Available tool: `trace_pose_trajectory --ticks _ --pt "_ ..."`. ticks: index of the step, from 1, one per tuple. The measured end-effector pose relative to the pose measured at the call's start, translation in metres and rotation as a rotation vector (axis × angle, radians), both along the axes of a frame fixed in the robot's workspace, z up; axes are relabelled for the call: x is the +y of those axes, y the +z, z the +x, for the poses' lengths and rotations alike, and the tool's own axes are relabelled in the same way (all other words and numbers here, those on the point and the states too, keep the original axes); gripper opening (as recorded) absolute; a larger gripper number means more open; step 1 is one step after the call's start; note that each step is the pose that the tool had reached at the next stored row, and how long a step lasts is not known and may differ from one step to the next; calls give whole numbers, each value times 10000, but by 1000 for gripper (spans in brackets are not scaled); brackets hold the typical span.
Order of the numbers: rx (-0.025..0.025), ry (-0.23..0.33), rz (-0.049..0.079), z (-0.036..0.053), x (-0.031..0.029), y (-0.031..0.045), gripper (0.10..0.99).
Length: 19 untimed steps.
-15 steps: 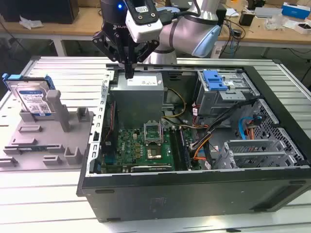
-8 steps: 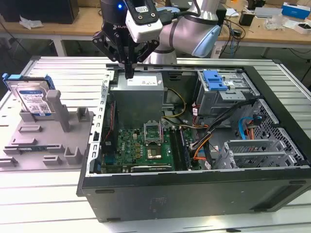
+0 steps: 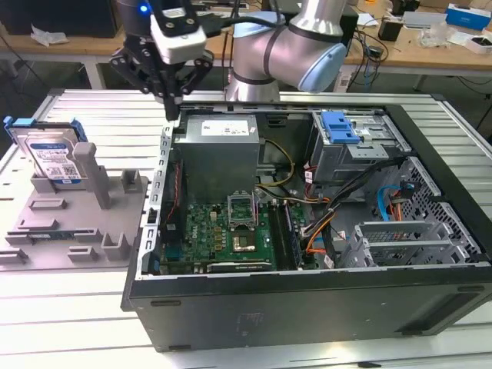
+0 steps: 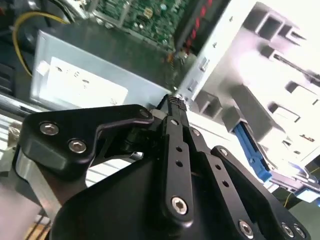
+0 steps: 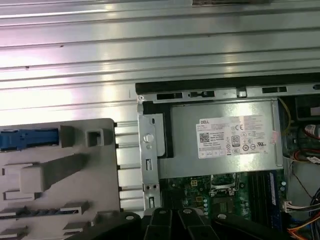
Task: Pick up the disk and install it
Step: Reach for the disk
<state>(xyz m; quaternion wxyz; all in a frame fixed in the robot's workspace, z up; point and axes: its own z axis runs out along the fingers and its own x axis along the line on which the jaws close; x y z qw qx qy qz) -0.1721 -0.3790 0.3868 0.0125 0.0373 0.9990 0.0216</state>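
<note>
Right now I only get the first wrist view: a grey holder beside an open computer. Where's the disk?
Observer: The disk stands on edge in the holder, outside the case, at the exterior view's left.
Operator: Is the gripper holding it?
Observer: No. The gripper is shut and empty, and it hovers over the case's corner beside the power supply.
Operator: Is there anything blue inside the case?
Observer: Yes, a blue latch sits on a metal cage, toward the exterior view's right.
</note>
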Motion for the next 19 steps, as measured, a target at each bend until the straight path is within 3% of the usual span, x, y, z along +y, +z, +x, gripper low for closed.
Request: trace_pose_trajectory --ticks 2,4,6,12,19 --pt "0 0 0 -157 47 -16 106" --pt "0 0 0 -437 127 -46 106" --pt "0 -2 1 -651 198 -68 106" --pt "0 -2 -1 -958 331 -108 106" --pt "0 -1 -6 -1496 546 -182 106"
